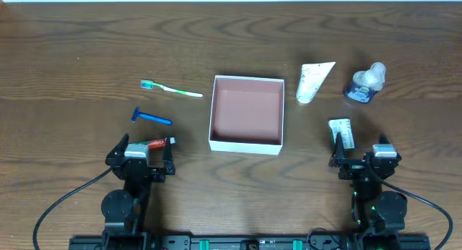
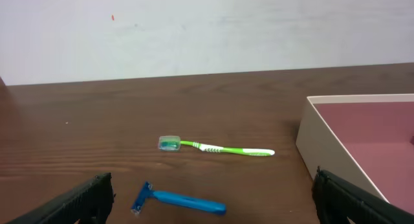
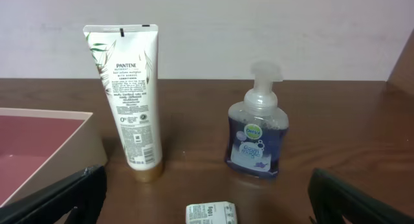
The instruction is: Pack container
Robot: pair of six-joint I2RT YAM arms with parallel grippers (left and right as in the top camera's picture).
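The container (image 1: 245, 144), a square lidless box with white walls and a pinkish-brown inside, sits mid-table and holds nothing. Left of it lie a green toothbrush (image 1: 172, 89), a blue razor (image 1: 151, 118) and a small red toothpaste tube (image 1: 157, 143). Right of it are a white Pantene tube (image 1: 312, 82), a blue soap pump bottle (image 1: 365, 84) and a small white packet (image 1: 341, 132). My left gripper (image 1: 142, 157) is open and empty in front of the razor (image 2: 181, 201). My right gripper (image 1: 361, 160) is open and empty above the packet's near side.
The left wrist view shows the toothbrush (image 2: 217, 148) and the container's wall (image 2: 323, 146) at right. The right wrist view shows the tube (image 3: 131, 101), the bottle (image 3: 257, 136) and the container's corner (image 3: 84, 146) at left. A pale wall stands behind the table.
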